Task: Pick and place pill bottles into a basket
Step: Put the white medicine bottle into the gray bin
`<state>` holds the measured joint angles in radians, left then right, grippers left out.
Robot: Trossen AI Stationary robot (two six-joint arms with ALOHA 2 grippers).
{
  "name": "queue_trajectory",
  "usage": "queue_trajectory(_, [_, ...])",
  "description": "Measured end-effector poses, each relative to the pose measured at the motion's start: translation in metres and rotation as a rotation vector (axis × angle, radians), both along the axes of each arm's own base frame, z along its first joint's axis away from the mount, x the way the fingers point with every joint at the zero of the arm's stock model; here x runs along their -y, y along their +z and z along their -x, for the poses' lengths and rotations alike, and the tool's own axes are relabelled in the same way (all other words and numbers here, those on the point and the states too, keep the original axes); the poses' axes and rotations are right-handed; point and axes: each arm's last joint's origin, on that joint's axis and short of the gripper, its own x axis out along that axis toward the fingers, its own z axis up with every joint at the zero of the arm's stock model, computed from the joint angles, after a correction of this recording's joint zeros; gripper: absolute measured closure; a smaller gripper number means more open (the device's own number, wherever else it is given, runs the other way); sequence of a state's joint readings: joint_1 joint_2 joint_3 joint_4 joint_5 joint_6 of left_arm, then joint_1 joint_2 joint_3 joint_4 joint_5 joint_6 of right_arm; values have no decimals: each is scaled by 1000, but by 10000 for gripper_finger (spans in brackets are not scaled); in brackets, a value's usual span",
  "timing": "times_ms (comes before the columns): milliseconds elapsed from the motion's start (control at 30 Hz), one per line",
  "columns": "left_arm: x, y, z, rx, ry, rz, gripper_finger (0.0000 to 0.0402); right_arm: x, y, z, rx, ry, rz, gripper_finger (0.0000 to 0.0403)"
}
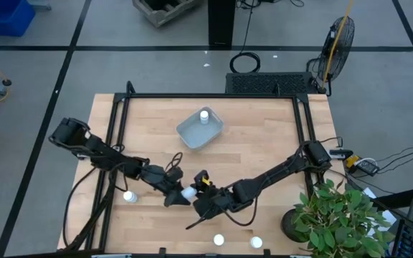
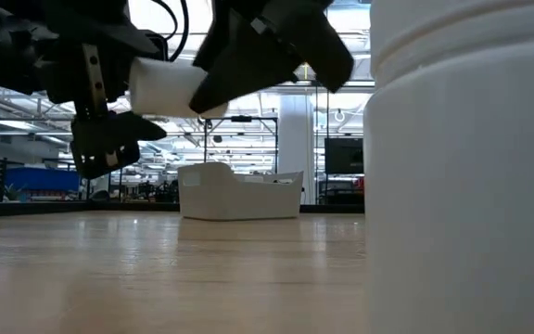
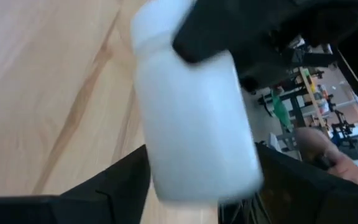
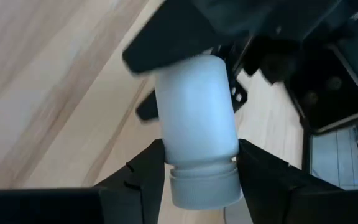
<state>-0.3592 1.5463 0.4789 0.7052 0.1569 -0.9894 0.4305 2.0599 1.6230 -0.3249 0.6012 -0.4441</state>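
Observation:
A white pill bottle (image 1: 188,192) hangs level above the table near its front middle, between my two grippers. My left gripper (image 1: 172,190) is still open around its base end, and my right gripper (image 1: 201,198) is shut on its cap end. The low view shows the bottle (image 2: 167,85) clear of the tabletop. The pale grey-blue basket (image 1: 192,133) stands at the far middle with one bottle (image 1: 204,115) upright inside. Another bottle (image 1: 129,196) stands on the table near the left arm. Two more bottles (image 1: 219,240) (image 1: 256,242) stand at the front edge. My left gripper has the bottle's base end (image 3: 197,174) between its two open fingers (image 3: 120,186), coming level from the table's left, along the bottle. The bottle is lifted clear and lies about level. My right gripper pinches the bottle at its neck and cap (image 4: 204,177) between its two fingers (image 4: 145,174), coming level from the table's right, along the bottle. The cap points toward the right wrist.
A potted plant (image 1: 339,215) stands at the table's front right corner. A black frame rail (image 1: 206,95) runs along the far edge and sides. One front bottle (image 2: 466,167) fills the right of the low view, with the basket (image 2: 239,190) far behind.

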Motion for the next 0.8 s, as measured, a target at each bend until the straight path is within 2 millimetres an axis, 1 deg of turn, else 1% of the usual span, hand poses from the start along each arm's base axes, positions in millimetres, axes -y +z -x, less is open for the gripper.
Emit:
queue_trajectory(200, [-2,0,0,1,-1,-6,199,-3,-1,3,-18,4,-6,243])
queue_trajectory(300, [-4,-1,-1,-3,-7,-7,218,-5,0,2,-5,17,-25,240])
queue_trajectory(367, [-5,-1,-1,-2,-8,-11,220,-4,-1,2,-9,19,-20,239])
queue_trajectory(433, [-5,-1,-1,-3,-8,-9,213,-4,-1,2,-9,16,-21,241])
queue_trajectory(600, [-7,1,-3,-1,26,18,175,-5,0,1,2,20,-36,241])
queue_trajectory(800, [-6,1,-2,5,-26,11,134,-7,0,1,3,41,-59,241])
